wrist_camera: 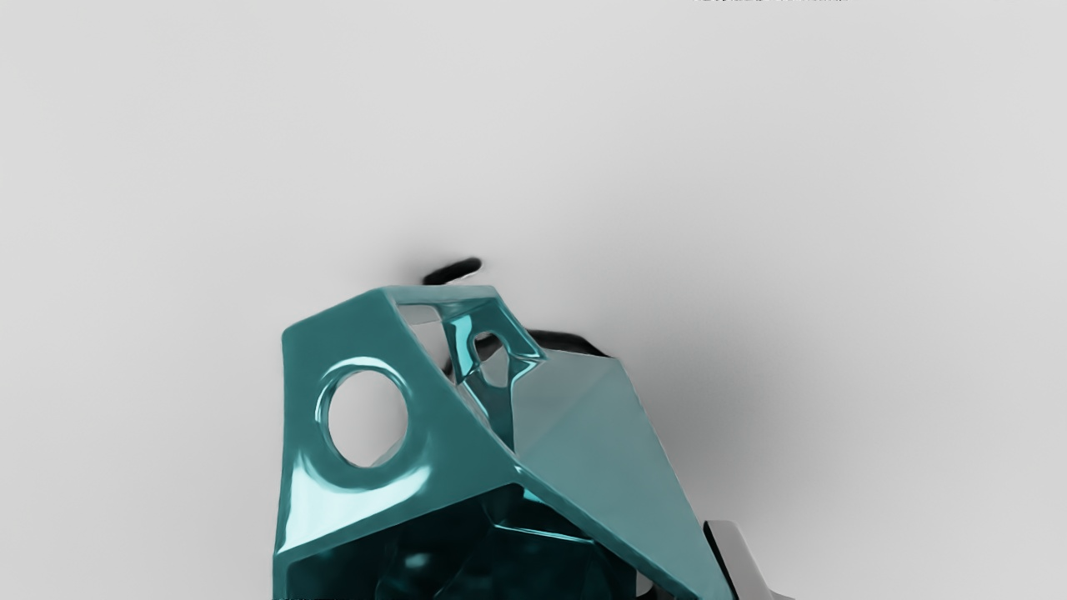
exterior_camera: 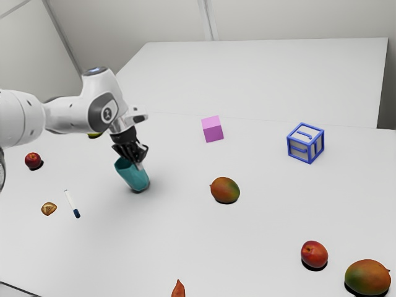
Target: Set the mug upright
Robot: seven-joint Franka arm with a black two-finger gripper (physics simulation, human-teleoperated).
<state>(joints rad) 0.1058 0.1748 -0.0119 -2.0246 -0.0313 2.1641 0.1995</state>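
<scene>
White tabletop bears: pink cube; blue-edged block; one mango; second mango beside red fruit; marker near small gold-brown item; another red fruit; orange pointed item, partly visible; teal mug, tilted, contact with surface unconfirmed

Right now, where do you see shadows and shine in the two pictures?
Exterior view: dark shadows under the red fruit and mango toward that view's right. Wrist view: bright white glare on the glossy teal mug; a soft grey shadow on the table beside it.
</scene>
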